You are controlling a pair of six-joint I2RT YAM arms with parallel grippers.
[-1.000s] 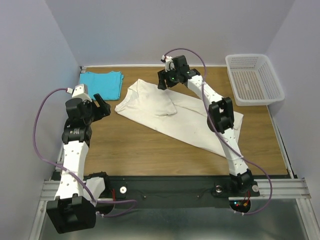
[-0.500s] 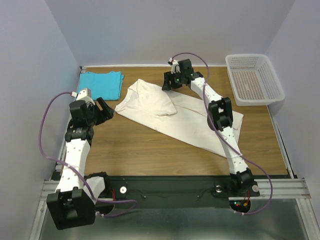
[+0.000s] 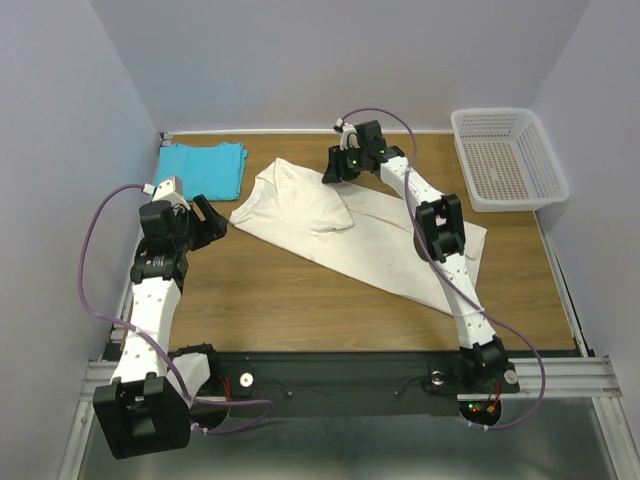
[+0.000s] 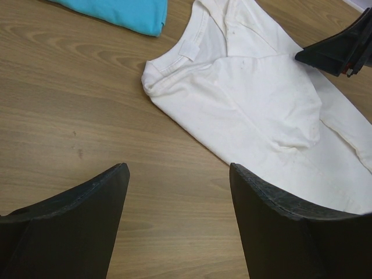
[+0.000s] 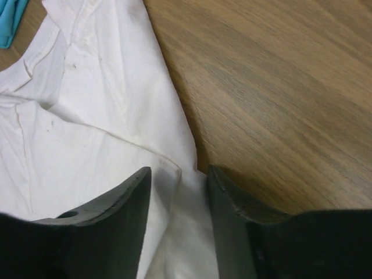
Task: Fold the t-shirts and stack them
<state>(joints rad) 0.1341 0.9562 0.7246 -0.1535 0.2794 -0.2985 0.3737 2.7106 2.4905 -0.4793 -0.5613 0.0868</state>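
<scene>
The cream-white t-shirt lies spread diagonally across the table, partly folded, with its collar toward the back left. It also shows in the left wrist view and the right wrist view. The turquoise t-shirt lies folded at the back left corner; its edge shows in the left wrist view. My right gripper is open, low over the white shirt's far edge, with fabric between the jaws. My left gripper is open and empty over bare wood, just left of the white shirt.
A white plastic mesh basket stands at the back right corner. The wooden table has walls close on the left, back and right. The right gripper's fingers show in the left wrist view at the upper right.
My right gripper has shifted slightly right and come down onto the white shirt's far edge. My left arm has lowered and its gripper has edged toward the shirt. The shirts have not moved.
</scene>
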